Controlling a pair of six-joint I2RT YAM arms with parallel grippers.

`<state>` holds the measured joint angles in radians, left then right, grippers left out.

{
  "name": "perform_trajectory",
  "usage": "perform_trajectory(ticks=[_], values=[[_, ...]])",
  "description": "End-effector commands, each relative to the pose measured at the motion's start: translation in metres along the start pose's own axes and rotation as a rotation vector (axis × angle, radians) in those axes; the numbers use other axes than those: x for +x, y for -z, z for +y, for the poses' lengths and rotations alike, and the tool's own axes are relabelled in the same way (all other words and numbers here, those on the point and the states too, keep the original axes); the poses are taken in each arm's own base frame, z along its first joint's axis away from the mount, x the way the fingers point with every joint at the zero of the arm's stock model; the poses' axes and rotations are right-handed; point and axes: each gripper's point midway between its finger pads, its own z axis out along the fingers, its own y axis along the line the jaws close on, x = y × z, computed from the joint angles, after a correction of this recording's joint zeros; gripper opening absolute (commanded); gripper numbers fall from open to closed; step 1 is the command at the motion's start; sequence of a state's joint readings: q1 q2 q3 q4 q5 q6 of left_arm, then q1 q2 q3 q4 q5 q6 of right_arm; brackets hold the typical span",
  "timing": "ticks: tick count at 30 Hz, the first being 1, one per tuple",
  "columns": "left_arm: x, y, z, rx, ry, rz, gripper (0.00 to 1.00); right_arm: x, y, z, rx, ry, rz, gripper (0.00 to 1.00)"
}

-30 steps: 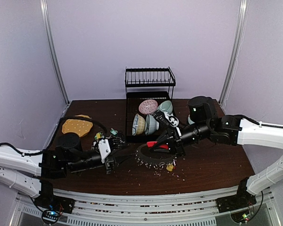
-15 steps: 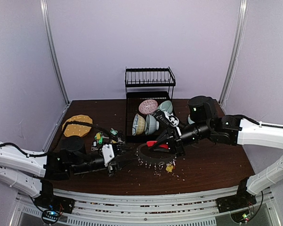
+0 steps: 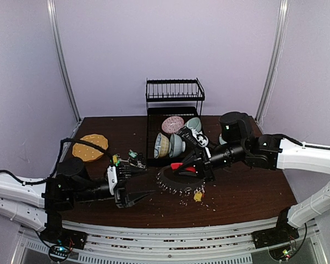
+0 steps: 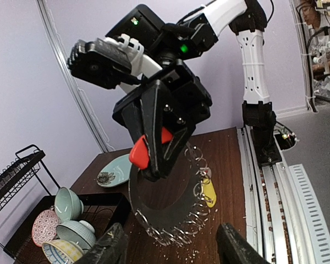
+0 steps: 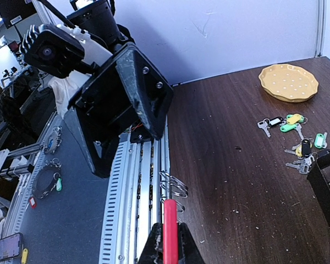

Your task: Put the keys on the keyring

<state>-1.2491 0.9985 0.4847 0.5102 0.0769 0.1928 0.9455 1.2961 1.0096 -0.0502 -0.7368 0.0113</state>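
A: Status?
B: Right claw clamped on keyring, frame centre. One yellow-tag key hanging on, apparently.
A: Left claw?
B: Apart, empty, lower left. Loose keys left of centre, yet to thread.

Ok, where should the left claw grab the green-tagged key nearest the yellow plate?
Take the green-tagged key by its plastic tag, coming straight down from above, I'd say. It lies flat on the table, at the pile's edge toward the yellow plate, and the tag looks like its broadest part; the open left claw could close across the tag's narrow width.
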Motion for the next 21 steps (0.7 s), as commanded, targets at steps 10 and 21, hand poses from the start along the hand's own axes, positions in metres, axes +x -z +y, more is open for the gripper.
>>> perform_trajectory(ticks=[10, 21], values=[[-0.002, -0.021, 0.041, -0.207, 0.114, 0.062, 0.45, -0.02, 0.01, -0.008, 0.081, 0.021, -0.067, 0.0], [-0.007, -0.02, 0.048, -0.234, 0.137, 0.078, 0.3, -0.015, 0.009, -0.008, 0.081, 0.019, -0.059, 0.0]])
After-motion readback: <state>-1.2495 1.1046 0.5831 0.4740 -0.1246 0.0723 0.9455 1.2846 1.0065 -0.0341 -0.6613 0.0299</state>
